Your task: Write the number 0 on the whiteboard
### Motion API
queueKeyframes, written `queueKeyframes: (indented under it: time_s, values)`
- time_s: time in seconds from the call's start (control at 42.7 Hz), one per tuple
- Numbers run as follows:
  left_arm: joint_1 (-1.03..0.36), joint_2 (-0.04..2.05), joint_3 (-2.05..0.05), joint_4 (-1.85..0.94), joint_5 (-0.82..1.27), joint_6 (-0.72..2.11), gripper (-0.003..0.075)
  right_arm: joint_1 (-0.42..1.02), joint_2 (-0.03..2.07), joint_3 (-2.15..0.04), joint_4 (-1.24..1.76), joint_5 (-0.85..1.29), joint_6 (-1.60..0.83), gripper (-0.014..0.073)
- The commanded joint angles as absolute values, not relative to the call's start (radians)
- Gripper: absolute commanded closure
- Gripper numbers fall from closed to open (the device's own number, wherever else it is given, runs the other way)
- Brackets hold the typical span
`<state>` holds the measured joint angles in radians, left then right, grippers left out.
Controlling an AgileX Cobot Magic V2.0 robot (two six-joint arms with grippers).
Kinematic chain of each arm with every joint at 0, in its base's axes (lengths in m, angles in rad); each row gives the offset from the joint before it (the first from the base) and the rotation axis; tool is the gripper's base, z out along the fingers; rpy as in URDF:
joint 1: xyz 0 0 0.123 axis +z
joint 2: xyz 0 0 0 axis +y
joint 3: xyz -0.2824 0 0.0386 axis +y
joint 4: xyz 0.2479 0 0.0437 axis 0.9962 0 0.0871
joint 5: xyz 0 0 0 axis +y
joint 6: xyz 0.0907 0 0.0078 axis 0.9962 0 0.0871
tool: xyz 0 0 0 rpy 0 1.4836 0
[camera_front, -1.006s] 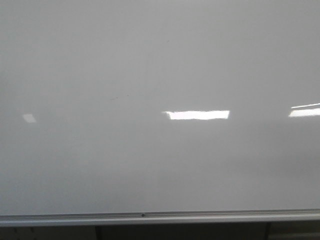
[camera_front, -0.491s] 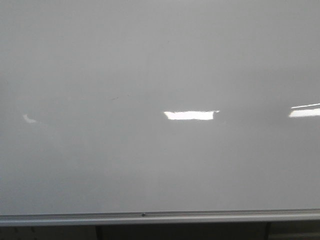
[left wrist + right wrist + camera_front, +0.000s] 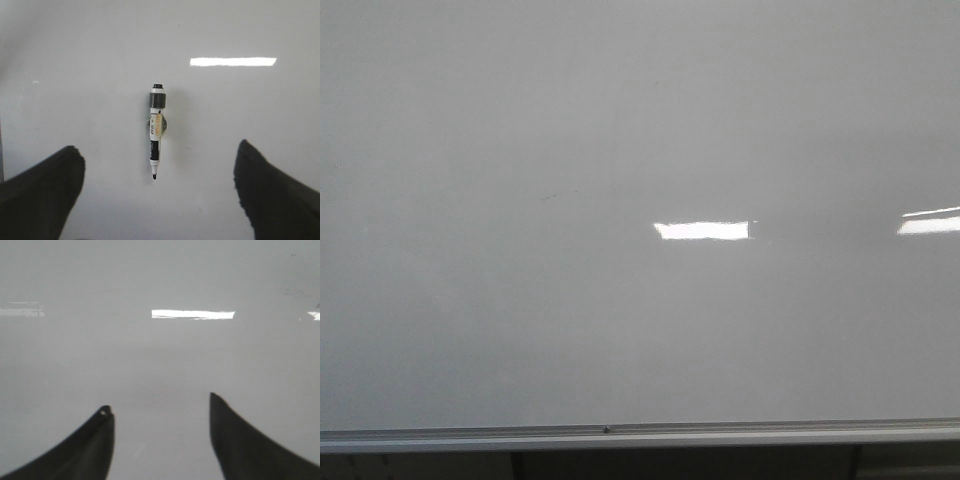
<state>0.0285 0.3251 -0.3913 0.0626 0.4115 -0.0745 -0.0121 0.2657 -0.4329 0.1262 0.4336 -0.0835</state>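
Observation:
The whiteboard point(image 3: 620, 120) fills the front view, glossy pale grey, with a silver lower frame rail point(image 3: 640, 435). No number 0 shows on it in any view. In the left wrist view a white and black marker point(image 3: 155, 131) lies on the board point(image 3: 75, 75), uncapped tip toward my fingers. My left gripper point(image 3: 159, 165) is open and empty, its dark fingers spread wide either side of the marker tip, not touching it. My right gripper point(image 3: 161, 407) is open and empty over bare board point(image 3: 160, 355). Neither gripper shows in the front view.
Bright rectangular light glares lie on the board point(image 3: 702, 230) and at the right edge point(image 3: 928, 225). A faint small smudge point(image 3: 548, 197) marks the board left of centre. Dark space lies below the frame rail.
In the front view the central glare has shrunk from its right side, and the small glare at the left has faded out. Nothing else on the board has changed.

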Motion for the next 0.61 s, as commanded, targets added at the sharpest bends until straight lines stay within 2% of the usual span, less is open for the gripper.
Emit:
queueKeyframes:
  time_s: [0.0,0.117,0.585]
  values:
    - [0.03,0.343,-0.41,0.067,0.334,-0.079,0.0045,-0.02,0.282,-0.469,0.128,0.349,-0.085,-0.0044]
    - [0.03,0.432,-0.394,0.067,0.262,-0.079,0.0083,-0.02,0.282,-0.469,0.128,0.349,-0.085,-0.006]
    - [0.03,1.09,-0.452,0.053,-0.197,-0.081,0.0085,-0.02,0.282,-0.469,0.128,0.349,-0.085,-0.006]
